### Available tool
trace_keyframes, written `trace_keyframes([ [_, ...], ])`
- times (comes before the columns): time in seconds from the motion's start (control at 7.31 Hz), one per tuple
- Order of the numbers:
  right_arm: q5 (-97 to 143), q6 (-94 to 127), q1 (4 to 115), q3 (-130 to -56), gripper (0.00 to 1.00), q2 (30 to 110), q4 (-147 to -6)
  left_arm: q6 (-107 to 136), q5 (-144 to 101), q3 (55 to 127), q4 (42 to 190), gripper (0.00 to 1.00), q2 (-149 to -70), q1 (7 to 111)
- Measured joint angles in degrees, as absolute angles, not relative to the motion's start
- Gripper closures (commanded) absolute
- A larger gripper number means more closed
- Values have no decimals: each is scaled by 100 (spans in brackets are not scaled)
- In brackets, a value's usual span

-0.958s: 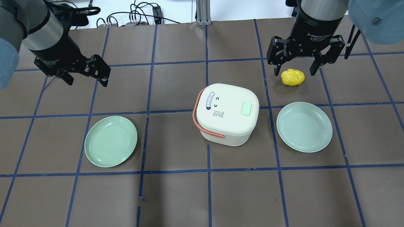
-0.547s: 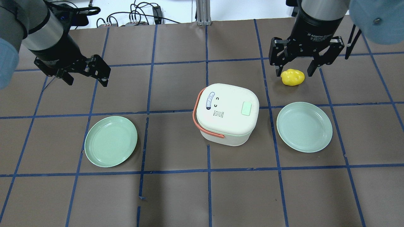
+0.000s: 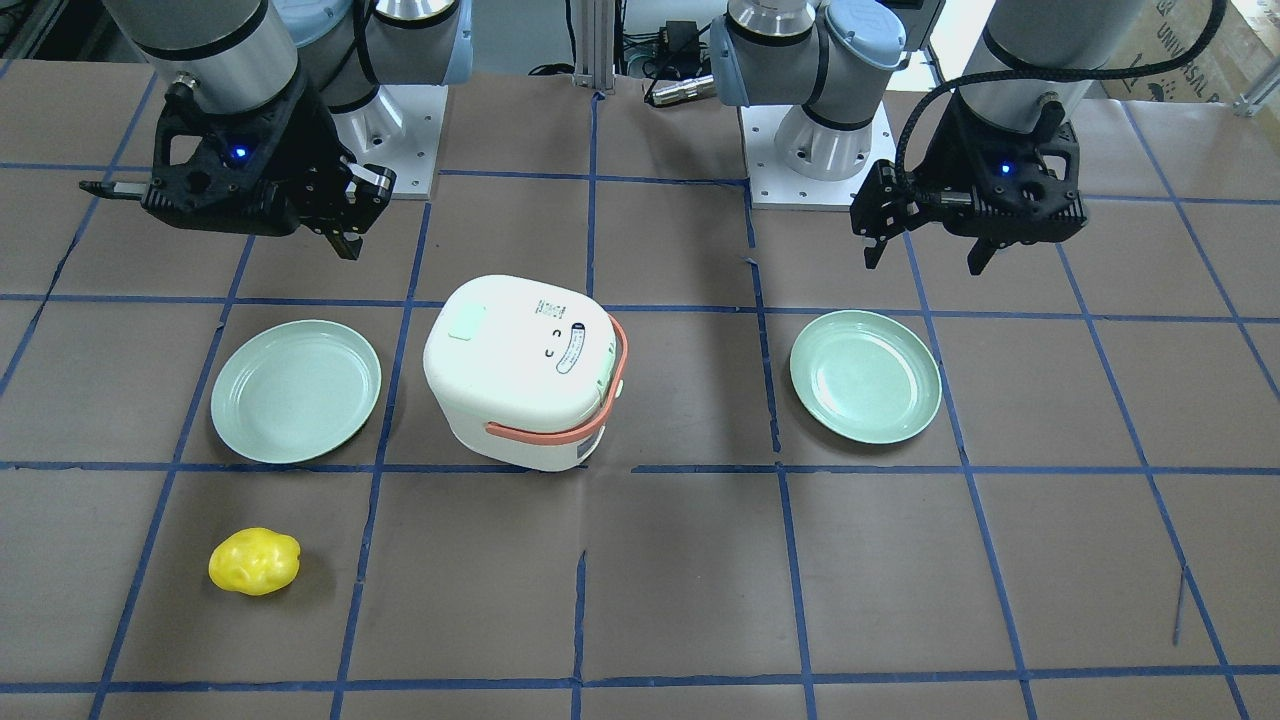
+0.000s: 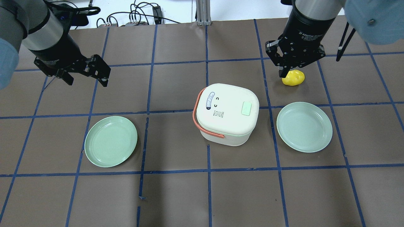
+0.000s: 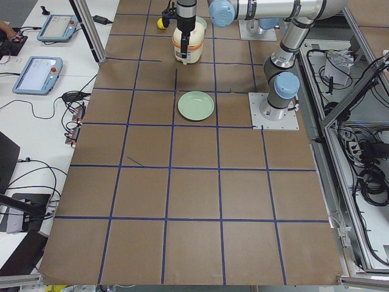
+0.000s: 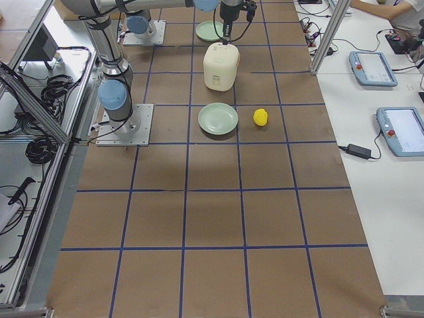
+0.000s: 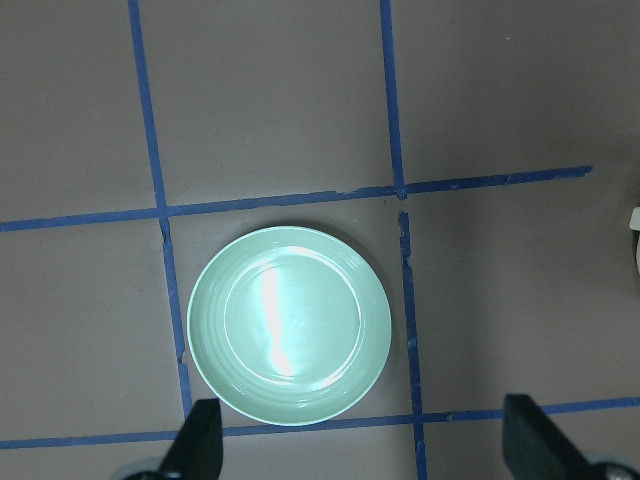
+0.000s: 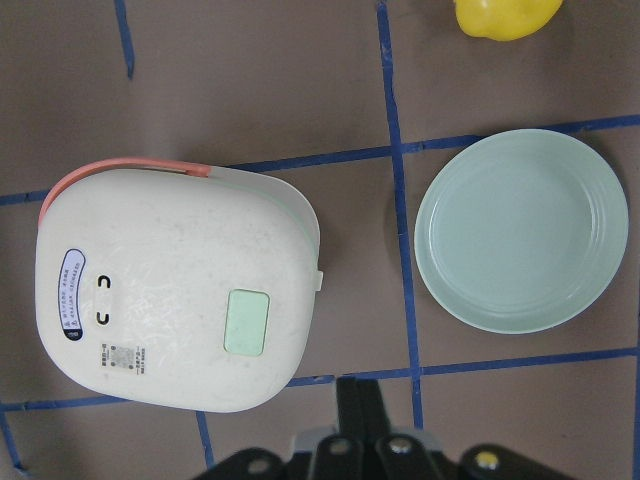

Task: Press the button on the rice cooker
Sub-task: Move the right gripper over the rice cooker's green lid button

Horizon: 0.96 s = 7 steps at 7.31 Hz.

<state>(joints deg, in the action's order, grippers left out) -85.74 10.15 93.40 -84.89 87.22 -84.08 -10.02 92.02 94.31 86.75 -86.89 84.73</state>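
Note:
The white rice cooker (image 4: 225, 113) with an orange handle stands at the table's middle, lid closed. Its mint-green button (image 4: 246, 109) sits near the lid's right edge. The button also shows in the front view (image 3: 466, 323) and in the right wrist view (image 8: 247, 321). My right gripper (image 4: 285, 71) is shut and empty, raised to the right of the cooker, and its joined fingers (image 8: 360, 420) show below the cooker. My left gripper (image 4: 86, 80) is open and empty, far left of the cooker; its fingers (image 7: 200, 445) are spread wide.
A green plate (image 4: 110, 141) lies left of the cooker and another green plate (image 4: 304, 126) lies to its right. A yellow lumpy object (image 4: 296, 78) lies on the table beyond the right plate. Brown paper with blue tape lines covers the table.
My right gripper has closed its fingers from wide open and turned, shifting slightly left. The left arm and the cooker have not moved.

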Motion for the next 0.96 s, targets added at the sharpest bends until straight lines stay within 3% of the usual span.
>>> trace_keyframes([
  [0.27, -8389, 1313, 9559, -8597, 95, 8622, -8563, -1002, 9202, 9431, 8675, 0, -8690, 8473],
  [0.96, -8332, 1899, 9812, -9844, 95, 8622, -10265, -1002, 9202, 9431, 8675, 0, -8692, 8473],
])
